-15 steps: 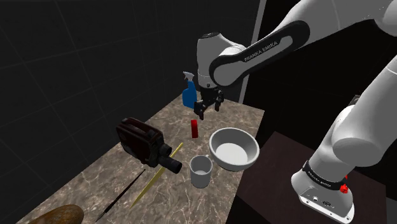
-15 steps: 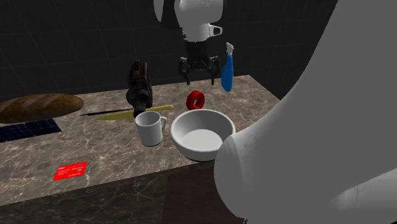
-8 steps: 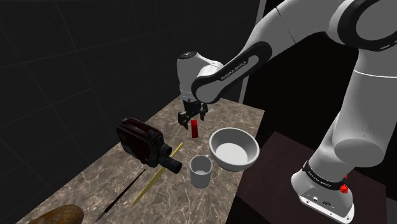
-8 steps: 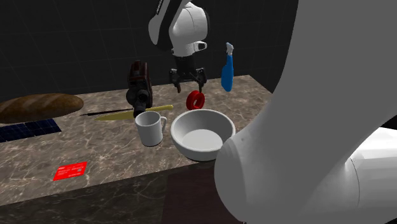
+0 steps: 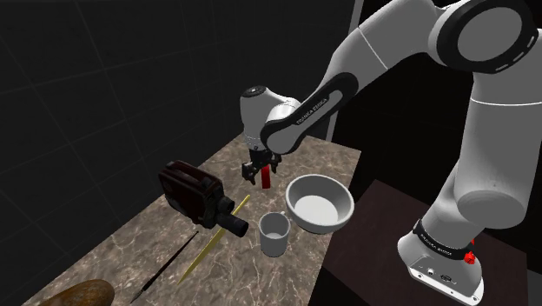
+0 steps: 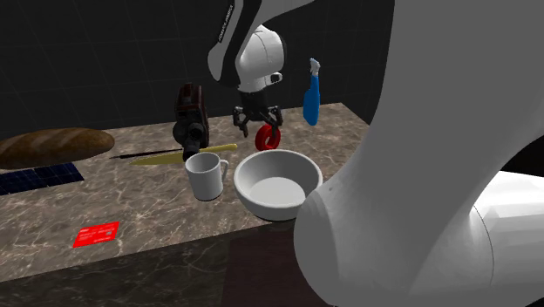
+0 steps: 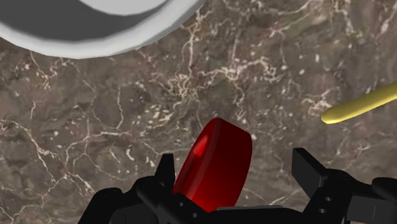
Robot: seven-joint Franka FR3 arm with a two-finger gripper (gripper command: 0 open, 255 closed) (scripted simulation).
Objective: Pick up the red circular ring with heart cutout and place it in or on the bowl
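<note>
Red ring (image 5: 264, 177) stands up on its edge on the brown stone surface (image 5: 308, 161), just beside the white bowl (image 5: 295, 198). It has not moved at all. What has changed is the hand (image 5: 261, 168). A second ago it hung high over the ring, and now it has come right down to it.

In the wrist view there is one black finger on each side of the ring (image 7: 216, 162). The hand (image 7: 236, 170) is wide open. One finger is very close to the ring and the other is well apart from it, so nothing is held yet.

I think the reaching part is nearly done. Next the fingers should close on the ring. Then it is only a short lift over to the bowl (image 7: 95, 38).

The white arm goes up high from its stand, bends over, and comes down at the far part of the surface. Its wrist points straight down, so the hand (image 6: 259, 122) sits right over the ring (image 6: 268, 138).
</note>
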